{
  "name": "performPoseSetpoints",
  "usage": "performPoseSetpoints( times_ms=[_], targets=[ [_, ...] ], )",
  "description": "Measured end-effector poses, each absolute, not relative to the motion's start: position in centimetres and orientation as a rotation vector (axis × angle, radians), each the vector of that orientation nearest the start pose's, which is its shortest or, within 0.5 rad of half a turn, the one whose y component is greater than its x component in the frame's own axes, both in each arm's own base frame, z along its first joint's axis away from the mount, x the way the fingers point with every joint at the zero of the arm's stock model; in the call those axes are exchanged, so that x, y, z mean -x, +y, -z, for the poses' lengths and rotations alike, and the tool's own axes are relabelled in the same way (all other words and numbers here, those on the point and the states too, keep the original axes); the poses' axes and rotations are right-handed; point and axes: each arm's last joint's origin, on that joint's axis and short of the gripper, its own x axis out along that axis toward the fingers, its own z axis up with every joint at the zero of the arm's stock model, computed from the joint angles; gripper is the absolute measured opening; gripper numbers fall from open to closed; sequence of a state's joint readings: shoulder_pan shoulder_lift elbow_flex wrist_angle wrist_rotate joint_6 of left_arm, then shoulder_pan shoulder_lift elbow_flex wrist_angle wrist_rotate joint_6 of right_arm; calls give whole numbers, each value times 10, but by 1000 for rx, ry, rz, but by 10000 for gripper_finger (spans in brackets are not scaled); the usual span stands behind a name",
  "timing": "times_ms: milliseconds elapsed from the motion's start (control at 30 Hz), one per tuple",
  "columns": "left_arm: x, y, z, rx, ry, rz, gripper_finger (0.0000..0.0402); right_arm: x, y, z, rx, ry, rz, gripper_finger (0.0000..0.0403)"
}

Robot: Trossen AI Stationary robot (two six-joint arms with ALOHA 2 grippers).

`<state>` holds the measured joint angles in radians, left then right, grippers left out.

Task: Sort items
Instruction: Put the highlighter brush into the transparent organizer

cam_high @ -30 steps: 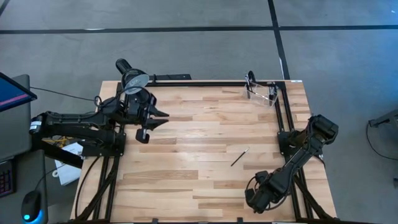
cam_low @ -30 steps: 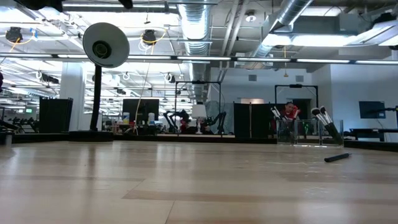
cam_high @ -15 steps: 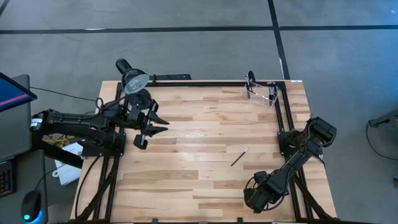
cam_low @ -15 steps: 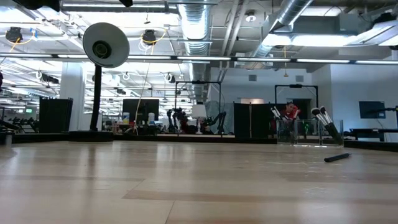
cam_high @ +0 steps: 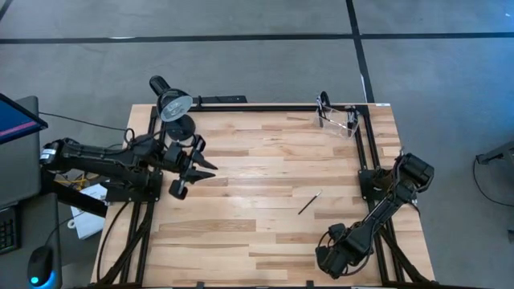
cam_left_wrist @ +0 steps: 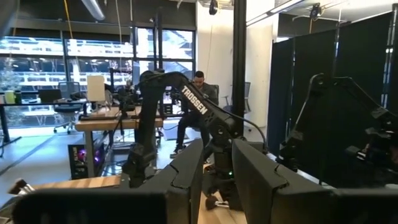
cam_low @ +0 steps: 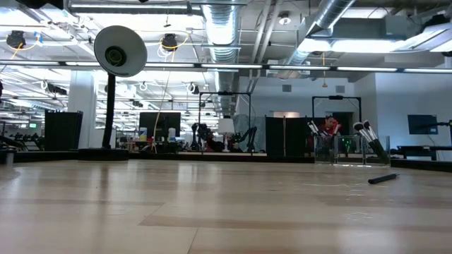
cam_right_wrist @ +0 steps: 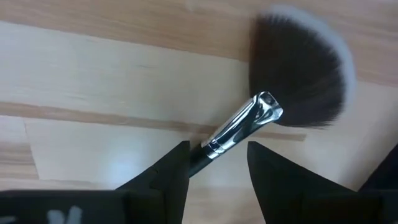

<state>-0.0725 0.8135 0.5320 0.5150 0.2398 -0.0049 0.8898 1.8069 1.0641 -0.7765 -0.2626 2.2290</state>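
Right hand (cam_right_wrist: 217, 163) straddles the black fan-head makeup brush (cam_right_wrist: 298, 74), fingers spread, not gripping; closing off-centre could roll it away.

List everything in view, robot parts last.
Table: one, light wood, under everything.
Desk lamp: one, black, far left corner.
Clear container: one, far right corner, brushes standing in it, number unclear.
Slim brush: one, dark, lying loose right of centre.
Fan brush: one, black head, silver ferrule, lying on the table.
People: two, in the room beyond the table.
Left gripper: one, dark, above the table's left side near the lamp.
Right gripper: one, dark, at the front right, open astride the fan brush's handle.
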Motion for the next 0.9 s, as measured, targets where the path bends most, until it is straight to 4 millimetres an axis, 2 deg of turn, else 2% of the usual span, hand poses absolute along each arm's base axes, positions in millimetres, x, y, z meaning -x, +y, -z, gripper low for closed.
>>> performPoseSetpoints(
  times_ms=[333,500,900],
  targets=[
    [-183,-24,-306,-11,-226,333,83,-192,251,-127,-1114,1592,1020,152],
    [-183,-24,-306,2,-222,334,83,-190,252,-125,-1092,1580,1024,143],
    [-185,-33,-297,23,-180,382,83,-190,251,-124,-1038,1531,987,71]
  ],
)
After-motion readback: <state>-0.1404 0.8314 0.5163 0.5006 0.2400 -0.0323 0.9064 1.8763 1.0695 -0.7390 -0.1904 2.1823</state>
